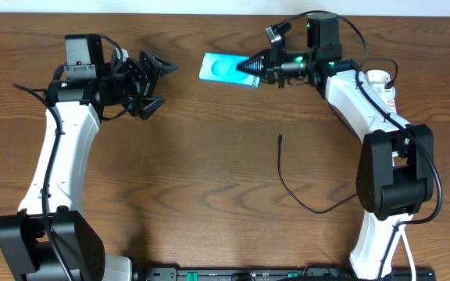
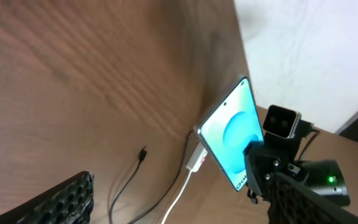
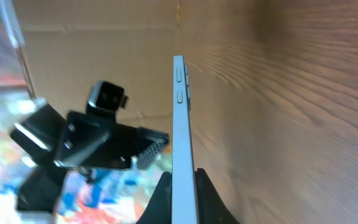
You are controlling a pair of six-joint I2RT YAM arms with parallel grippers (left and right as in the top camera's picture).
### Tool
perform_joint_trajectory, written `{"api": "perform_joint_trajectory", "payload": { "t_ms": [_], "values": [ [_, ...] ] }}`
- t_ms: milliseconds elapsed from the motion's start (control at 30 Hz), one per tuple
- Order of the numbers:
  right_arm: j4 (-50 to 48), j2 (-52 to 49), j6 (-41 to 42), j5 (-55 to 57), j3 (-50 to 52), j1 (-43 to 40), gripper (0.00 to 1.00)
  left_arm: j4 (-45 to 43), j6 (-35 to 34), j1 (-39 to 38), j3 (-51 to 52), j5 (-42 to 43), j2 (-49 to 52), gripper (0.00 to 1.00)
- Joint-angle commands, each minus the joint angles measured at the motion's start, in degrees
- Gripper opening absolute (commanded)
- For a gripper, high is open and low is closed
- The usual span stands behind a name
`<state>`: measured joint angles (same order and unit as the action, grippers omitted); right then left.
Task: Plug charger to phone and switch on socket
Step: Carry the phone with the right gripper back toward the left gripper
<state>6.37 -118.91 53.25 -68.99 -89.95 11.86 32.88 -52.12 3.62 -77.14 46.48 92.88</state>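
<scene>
My right gripper (image 1: 254, 65) is shut on the phone (image 1: 219, 69) and holds it by one end near the table's far edge, teal screen up. The right wrist view shows the phone edge-on (image 3: 180, 118) between the fingers (image 3: 182, 198). The left wrist view shows the phone tilted (image 2: 230, 134). The charger, a thin black cable, lies on the table with its plug tip (image 1: 280, 139) free; the tip also shows in the left wrist view (image 2: 143, 153). The socket (image 1: 379, 83) lies mostly hidden behind the right arm; its end shows in the left wrist view (image 2: 197, 160). My left gripper (image 1: 153, 82) is open and empty, left of the phone.
The black cable (image 1: 319, 211) curves from its tip down, then up under the right arm's middle. A white cord (image 2: 178, 194) runs from the socket. The table's far edge meets a pale wall (image 2: 303, 56). The left arm's fingers show in the right wrist view (image 3: 104, 146).
</scene>
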Motion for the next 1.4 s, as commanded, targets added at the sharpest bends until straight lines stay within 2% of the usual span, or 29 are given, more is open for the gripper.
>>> {"api": "perform_joint_trajectory", "payload": {
  "t_ms": [0,267,533,767,933,1100,1233,1300,1367],
  "values": [
    [-5.42,0.52,15.39,1.09,-1.01,1.05,0.01,-1.77,-0.94,0.17,-0.42,0.87,-1.27,0.89],
    [-17.16,0.52,35.1,7.93,-1.01,3.43,0.01,-8.48,-4.22,-0.76,-0.42,-0.79,-1.27,0.89],
    [-23.19,0.52,44.59,14.38,-1.01,8.26,0.01,-14.08,-10.88,-3.98,-0.42,-8.48,-1.27,0.89],
    [-27.61,0.52,48.41,18.56,-1.01,11.67,0.01,-19.04,-14.75,-4.46,-0.42,-11.61,-1.27,0.89],
    [-30.01,0.52,50.03,19.63,-1.01,12.2,0.01,-19.3,-17.66,-4.46,-0.42,-16.04,-1.27,0.88],
    [-30.01,0.52,49.99,19.82,-1.01,13.33,0.01,-19.3,-21.7,-4.48,-0.42,-19.17,-1.27,0.69],
    [-30.03,0.52,49.96,21.09,-1.01,13.97,0.01,-20.0,-25.81,-4.63,-0.42,-20.17,-1.27,0.69],
    [-30.75,0.52,49.96,21.07,-1.01,13.99,0.01,-21.22,-25.79,-4.92,-0.42,-20.2,-1.27,0.75],
    [-31.47,0.52,49.99,21.09,-1.01,14.19,0.01,-22.32,-25.81,-5.11,-0.42,-20.24,-1.27,0.76]
  ]
}}
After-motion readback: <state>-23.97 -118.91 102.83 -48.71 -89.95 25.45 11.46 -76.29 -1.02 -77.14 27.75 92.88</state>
